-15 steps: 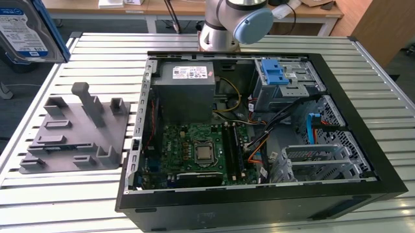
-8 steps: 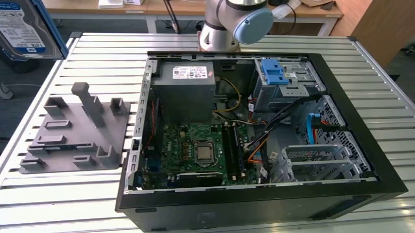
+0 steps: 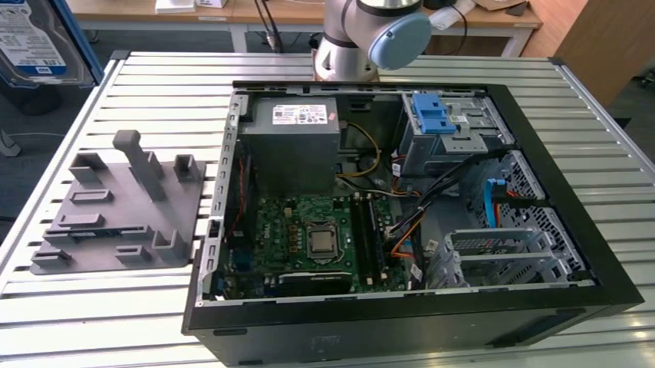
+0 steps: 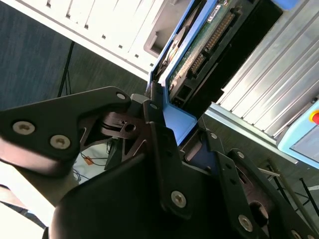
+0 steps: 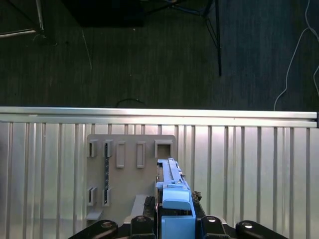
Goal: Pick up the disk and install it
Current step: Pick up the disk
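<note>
Second wrist view: we see the black end effector (image 4: 180,130) clamped on the silver, blue-framed disk (image 4: 195,50), held clear of the ribbed metal desk (image 4: 279,79).

The gripper's (image 4: 175,133) black fingers (image 4: 162,149) are closed tight on either side of the disk's (image 4: 199,45) blue frame.

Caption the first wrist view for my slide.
The gripper clamped on the disk in its blue carrier, with the grey fixture and slatted table below.
</note>
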`<control>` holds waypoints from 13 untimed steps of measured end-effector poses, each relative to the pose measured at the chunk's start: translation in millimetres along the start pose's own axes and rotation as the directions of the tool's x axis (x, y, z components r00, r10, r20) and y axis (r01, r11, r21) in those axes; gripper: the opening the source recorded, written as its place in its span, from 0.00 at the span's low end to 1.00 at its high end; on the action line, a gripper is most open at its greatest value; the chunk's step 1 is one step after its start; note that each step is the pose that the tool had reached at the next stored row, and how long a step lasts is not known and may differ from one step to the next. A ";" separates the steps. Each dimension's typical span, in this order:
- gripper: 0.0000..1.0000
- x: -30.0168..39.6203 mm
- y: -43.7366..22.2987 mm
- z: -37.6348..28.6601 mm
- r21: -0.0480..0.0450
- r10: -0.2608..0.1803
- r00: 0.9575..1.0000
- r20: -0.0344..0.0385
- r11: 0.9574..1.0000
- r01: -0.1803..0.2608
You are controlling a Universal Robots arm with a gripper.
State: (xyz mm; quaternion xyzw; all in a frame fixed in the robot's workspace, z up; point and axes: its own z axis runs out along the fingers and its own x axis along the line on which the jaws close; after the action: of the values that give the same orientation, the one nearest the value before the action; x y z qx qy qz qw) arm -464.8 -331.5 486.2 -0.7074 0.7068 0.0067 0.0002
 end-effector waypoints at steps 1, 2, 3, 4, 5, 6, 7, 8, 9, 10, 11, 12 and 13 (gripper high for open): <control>0.36 0.0 0.0 -1.7 0.000 0.000 1.000 0.000 1.000 0.000; 0.36 0.0 0.0 -3.3 0.000 0.000 1.000 0.000 1.000 0.000; 0.36 -0.1 0.0 -4.9 0.000 0.000 1.000 0.000 1.000 0.000; 0.36 -0.1 0.0 -6.3 0.000 0.000 1.000 0.000 1.000 0.000; 0.36 -0.1 0.0 -7.6 0.000 0.000 1.000 0.000 1.000 0.000; 0.36 -0.1 0.1 -8.4 0.000 0.000 1.000 0.000 1.000 0.000; 0.36 -0.1 0.1 -8.8 0.000 0.000 1.000 0.000 1.000 0.000; 0.36 -0.1 0.1 -8.8 0.000 0.000 1.000 0.000 1.000 0.000; 0.36 -0.1 0.1 -8.9 0.000 0.000 1.000 0.000 1.000 0.000; 0.36 -0.1 0.1 -8.9 0.000 0.000 1.000 0.000 1.000 0.000; 0.36 -0.1 0.1 -8.9 0.000 0.000 1.000 0.000 1.000 0.000; 0.36 -0.1 0.1 -9.0 0.000 0.000 1.000 0.000 1.000 0.000; 0.36 -0.1 0.0 -8.9 0.000 0.000 1.000 0.000 1.000 0.000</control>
State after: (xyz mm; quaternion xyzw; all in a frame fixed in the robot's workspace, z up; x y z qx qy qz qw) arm -464.7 -331.5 495.1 -0.7074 0.7068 0.0066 0.0003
